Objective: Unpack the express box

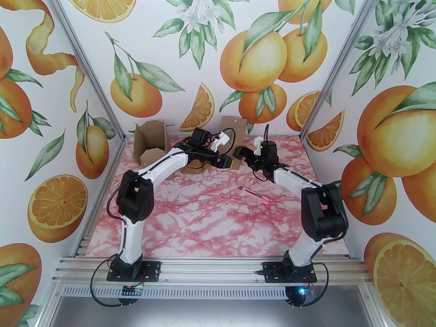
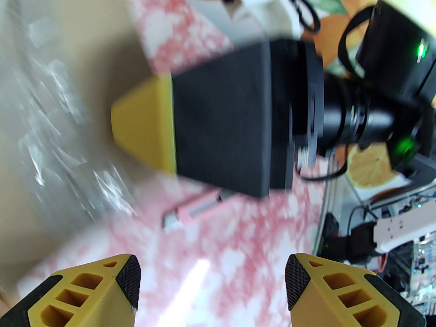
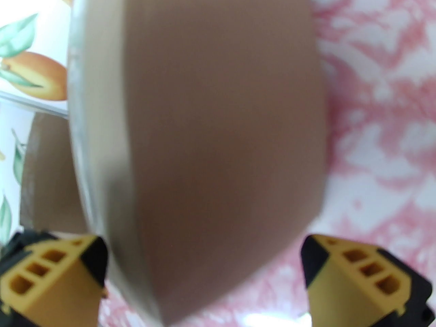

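Shows the open express box (image 1: 151, 145) at ten o'clock on the desk (image 1: 218, 223). Shows left jaws apart and empty near twelve o'clock, right jaws apart either side of a blurred cardboard panel (image 3: 221, 131), contact unclear. Shows pink utility knife (image 1: 253, 196) toward three o'clock.

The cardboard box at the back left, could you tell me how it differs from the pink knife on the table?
The cardboard box is brown and bulky; the knife is pink and slim. The box stands at the back left corner with its flaps open, while the knife lies flat nearer the middle. Both rest on the pink marbled table, and neither is being held.
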Tool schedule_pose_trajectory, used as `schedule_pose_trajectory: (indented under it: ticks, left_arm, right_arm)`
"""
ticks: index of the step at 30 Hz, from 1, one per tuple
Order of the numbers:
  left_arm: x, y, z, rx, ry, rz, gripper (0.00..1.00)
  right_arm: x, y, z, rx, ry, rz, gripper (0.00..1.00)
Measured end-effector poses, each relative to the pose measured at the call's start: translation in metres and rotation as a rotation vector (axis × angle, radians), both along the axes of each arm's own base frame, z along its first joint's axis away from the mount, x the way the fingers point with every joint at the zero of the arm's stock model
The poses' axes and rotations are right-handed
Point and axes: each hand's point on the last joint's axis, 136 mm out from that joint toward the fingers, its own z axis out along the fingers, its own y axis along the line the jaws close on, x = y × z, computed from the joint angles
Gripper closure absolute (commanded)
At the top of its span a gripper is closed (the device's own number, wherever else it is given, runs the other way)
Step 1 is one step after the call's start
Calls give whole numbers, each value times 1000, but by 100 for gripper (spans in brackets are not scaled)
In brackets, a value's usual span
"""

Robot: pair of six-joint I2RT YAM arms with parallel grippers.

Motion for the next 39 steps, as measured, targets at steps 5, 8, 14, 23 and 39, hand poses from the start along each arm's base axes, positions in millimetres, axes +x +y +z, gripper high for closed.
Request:
schedule_pose_trajectory:
  ticks: [5,8,14,23,39]
  left_arm:
    - [19,-1,28,8,-94,25,23]
    - [47,-1,68,-17,-209,78,21]
    - [105,28,104,-13,-288,276,20]
    - [161,51,-39,90,24,407,29]
    - [54,73,-32,132,116,380,31]
  right_arm:
    - [9,-18,23,-42,-22,-52,0]
    - [26,-18,39,-68,-45,-48,0]
    - [61,-5,29,-119,-34,-9,0]
    - [88,28,-9,-163,16,68,6]
    - [-1,72,-9,-9,65,162,12]
